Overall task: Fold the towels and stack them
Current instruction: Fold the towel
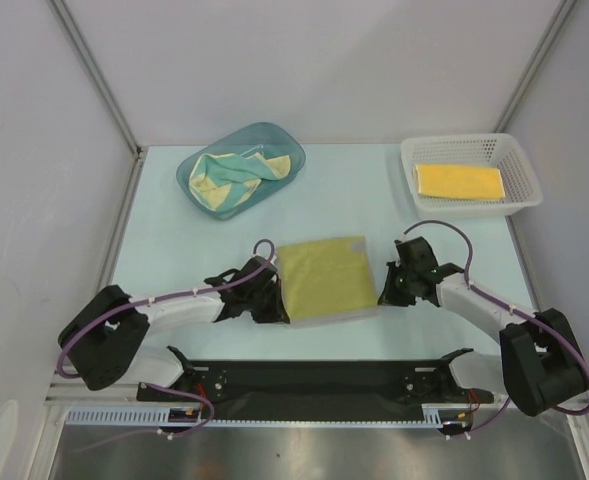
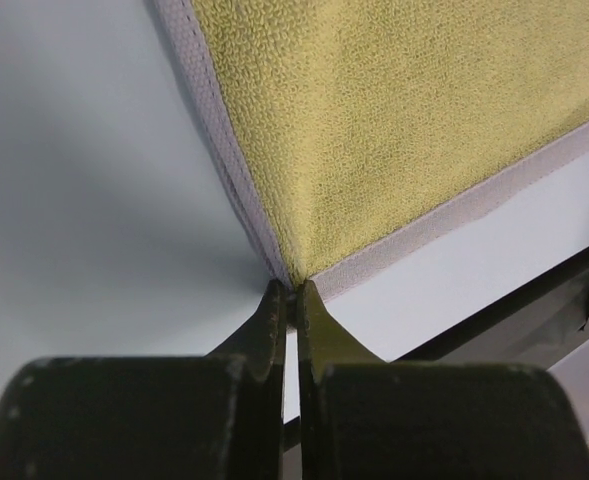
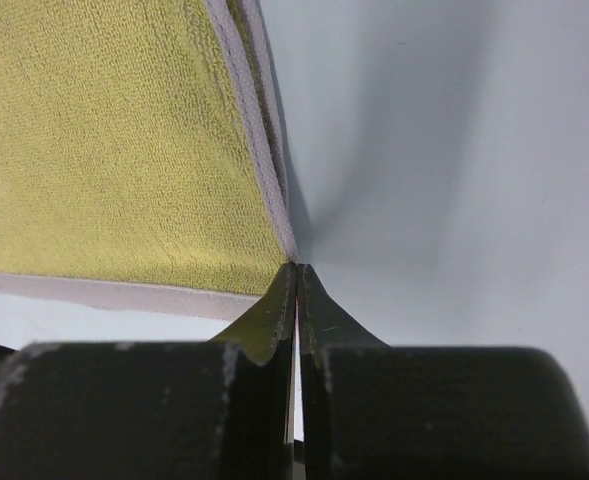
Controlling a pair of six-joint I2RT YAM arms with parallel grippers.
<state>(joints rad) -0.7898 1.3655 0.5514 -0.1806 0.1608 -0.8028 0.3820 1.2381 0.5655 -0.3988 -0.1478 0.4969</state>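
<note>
Left gripper (image 2: pixel 292 292) and right gripper (image 3: pixel 296 270) each pinch a near corner of the olive-yellow towel (image 1: pixel 324 278), flat in the middle of the worktop (image 1: pixel 354 190); such shallow bites on the hem could slip once lifting starts, skewing the fold.

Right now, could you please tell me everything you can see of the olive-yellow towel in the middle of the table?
The olive-yellow towel is a roughly square cloth of looped, terry-like fabric with a pale grey hem. It lies spread on the light blue table, apparently folded, its side edges showing layers. The left gripper and right gripper are each shut on a near corner.
</note>
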